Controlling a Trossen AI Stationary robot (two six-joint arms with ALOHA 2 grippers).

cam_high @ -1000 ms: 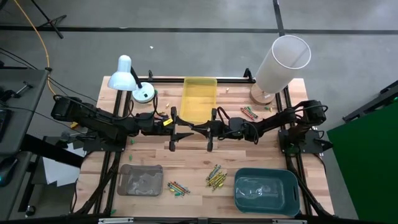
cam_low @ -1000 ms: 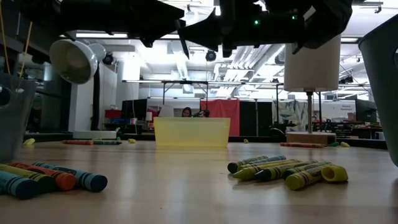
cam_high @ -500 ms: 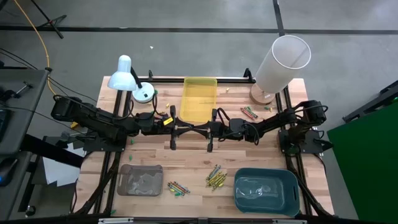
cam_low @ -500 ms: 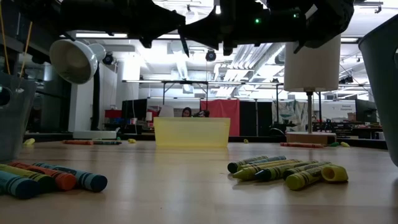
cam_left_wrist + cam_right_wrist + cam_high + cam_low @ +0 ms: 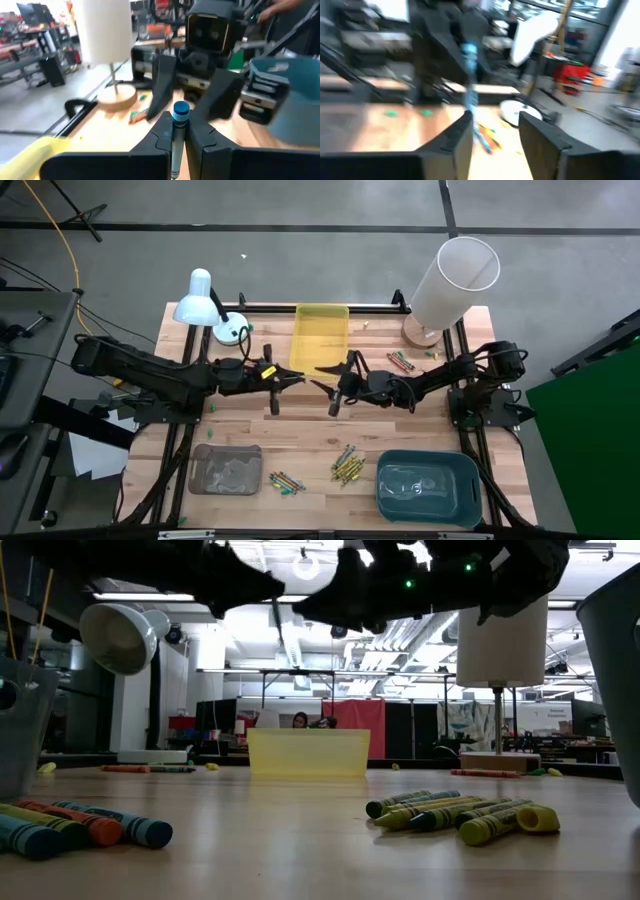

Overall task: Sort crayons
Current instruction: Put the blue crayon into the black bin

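My left gripper (image 5: 176, 125) is shut on a blue crayon (image 5: 180, 111) and hangs above the table's middle (image 5: 293, 376), in front of the yellow tray (image 5: 320, 340). Facing it from the right, my right gripper (image 5: 495, 140) stands open just short of the crayon (image 5: 469, 62), its fingers touching nothing. More crayons lie on the table in small heaps: one left of the teal tray (image 5: 347, 465), one beside the grey tray (image 5: 285, 481), one at the far right (image 5: 400, 361). My left gripper pinches the crayon's paper-wrapped shaft (image 5: 174, 150) between its two fingers. The fingers come level from the table's left and lie across the upright crayon. Its blue end (image 5: 181, 108) sticks up above the fingertips. The crayon is lifted clear of the table.
A white desk lamp (image 5: 205, 305) stands at the far left and a tall white cylinder on a wooden foot (image 5: 455, 275) at the far right. The grey tray (image 5: 227, 470) and teal tray (image 5: 425, 485) sit along the near edge. Bare wood lies under the grippers.
My left gripper has shut on the blue crayon that the right gripper held out. The right gripper has then opened and let it go. My left gripper has drawn back a little toward the table's left with the crayon, so the two grippers now stand apart.
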